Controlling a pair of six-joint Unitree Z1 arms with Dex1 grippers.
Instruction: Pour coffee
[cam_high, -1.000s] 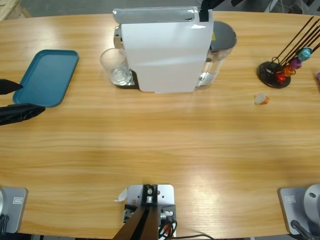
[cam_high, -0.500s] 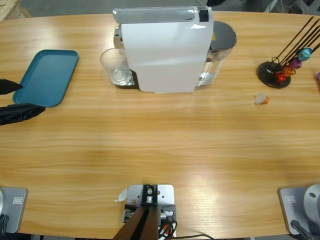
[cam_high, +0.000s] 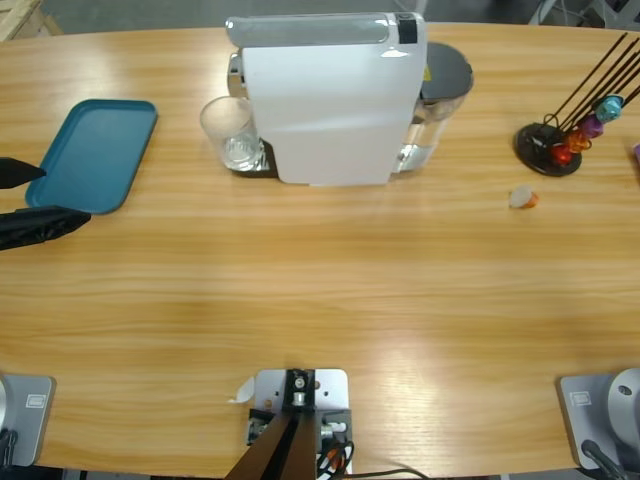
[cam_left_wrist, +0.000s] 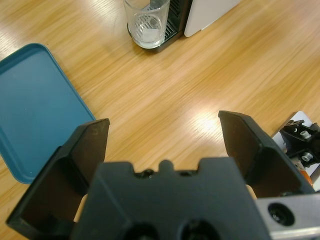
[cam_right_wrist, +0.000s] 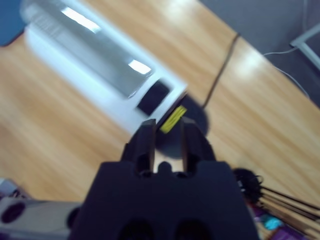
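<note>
A clear tumbler (cam_high: 228, 132) stands on the drip tray of the white coffee machine (cam_high: 330, 100). It shows no dark liquid, so the coffee is out of view. My left gripper (cam_high: 60, 192) sits open at the table's left edge beside a teal tray (cam_high: 95, 150). Its wrist view looks past wide-apart jaws of the left gripper (cam_left_wrist: 162, 122) toward the tumbler (cam_left_wrist: 147, 22). My right gripper (cam_right_wrist: 166, 125) is slightly open and empty, high above the coffee machine (cam_right_wrist: 95, 75). It does not show in the high view.
An orange-and-white capsule (cam_high: 522, 198) lies on the table to the right. Behind it stands a black capsule stand (cam_high: 550, 145) with coloured capsules. The machine's grey water tank (cam_high: 445, 75) sits at its right side.
The black part of an arm at the top edge above the machine has withdrawn out of the high view. The left gripper and the tumbler have not moved.
</note>
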